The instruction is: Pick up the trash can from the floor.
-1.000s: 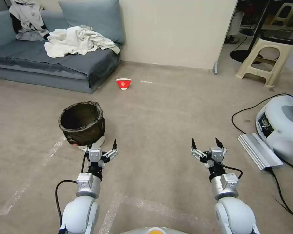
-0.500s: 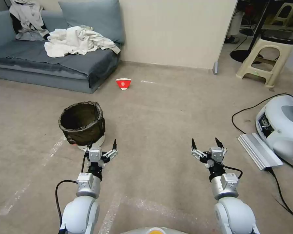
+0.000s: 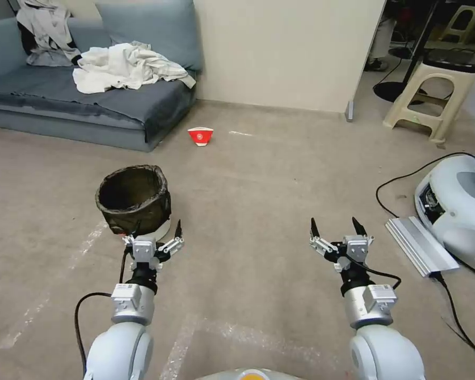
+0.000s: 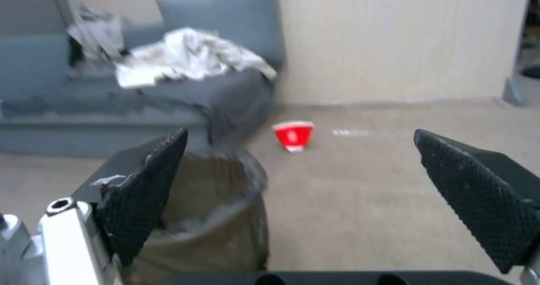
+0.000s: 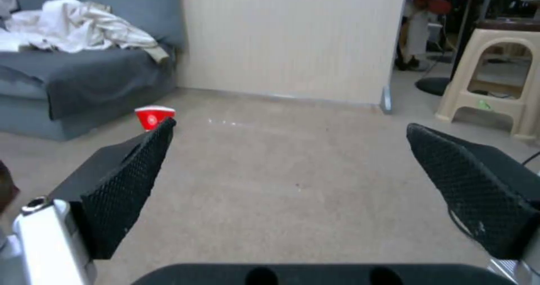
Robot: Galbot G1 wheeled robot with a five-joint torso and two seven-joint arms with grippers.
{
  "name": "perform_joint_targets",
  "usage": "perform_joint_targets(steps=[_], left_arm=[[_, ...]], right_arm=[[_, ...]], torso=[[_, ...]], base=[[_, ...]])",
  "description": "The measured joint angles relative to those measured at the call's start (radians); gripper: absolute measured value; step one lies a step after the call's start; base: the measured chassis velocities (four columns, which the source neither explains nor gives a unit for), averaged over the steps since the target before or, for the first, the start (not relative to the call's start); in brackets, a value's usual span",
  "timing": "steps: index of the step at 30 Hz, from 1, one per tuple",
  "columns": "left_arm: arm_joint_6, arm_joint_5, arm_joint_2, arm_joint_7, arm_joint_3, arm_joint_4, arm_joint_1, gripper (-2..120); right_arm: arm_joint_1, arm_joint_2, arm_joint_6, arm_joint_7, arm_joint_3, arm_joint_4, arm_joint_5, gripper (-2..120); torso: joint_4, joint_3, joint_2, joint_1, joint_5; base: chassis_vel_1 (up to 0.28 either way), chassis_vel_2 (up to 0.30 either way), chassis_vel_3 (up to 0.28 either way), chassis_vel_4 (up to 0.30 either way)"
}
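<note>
The trash can (image 3: 133, 200), a small round white bin lined with a dark bag, stands upright on the beige carpet floor (image 3: 258, 179) at my front left. My left gripper (image 3: 158, 230) is open just in front of it, fingertips at rim height or above, holding nothing. In the left wrist view the trash can (image 4: 219, 209) sits behind one finger of the open left gripper (image 4: 298, 158). My right gripper (image 3: 336, 228) hovers open over bare carpet to the right, also seen open as the right gripper (image 5: 290, 150) in its wrist view.
A red-and-white paper cup (image 3: 200, 135) lies on the carpet beyond the bin. A grey sofa (image 3: 89, 100) with clothes stands at the back left. A beige stool (image 3: 433, 89), a white machine (image 3: 459, 211) with a metal panel (image 3: 417, 245) and cables crowd the right.
My left arm has shifted left and slightly forward, closer to the trash can. The right arm has edged a little to the right. The trash can has not moved.
</note>
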Motion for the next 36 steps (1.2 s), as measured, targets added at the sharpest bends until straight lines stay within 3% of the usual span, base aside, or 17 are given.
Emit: perform_joint_targets(steps=[9,12,25,36], left_arm=[[0.0,-0.008,0.03,-0.073,-0.059,-0.192,0.118,100],[0.009,-0.008,0.03,-0.082,-0.063,-0.192,0.124,100],[0.028,-0.019,0.027,-0.089,-0.058,-0.12,0.125,100],[-0.002,-0.035,0.027,-0.074,-0.06,-0.103,0.122,100]], right_arm=[[-0.074,0.018,-0.075,0.022,-0.033,0.173,0.014,100],[-0.075,0.015,-0.087,0.023,-0.033,0.174,0.016,100],[-0.076,0.008,-0.098,0.023,-0.02,0.104,0.033,100],[-0.06,0.005,-0.08,0.026,-0.019,0.099,0.047,100]], torso=[[0.0004,0.0,0.0,0.0,0.0011],[0.0003,0.0,0.0,0.0,-0.0004],[0.0,0.0,0.0,0.0,0.0003],[-0.0001,0.0,0.0,0.0,0.0002]], base=[[0.0,0.0,0.0,0.0],[0.0,0.0,0.0,0.0],[0.0,0.0,0.0,0.0],[0.0,0.0,0.0,0.0]])
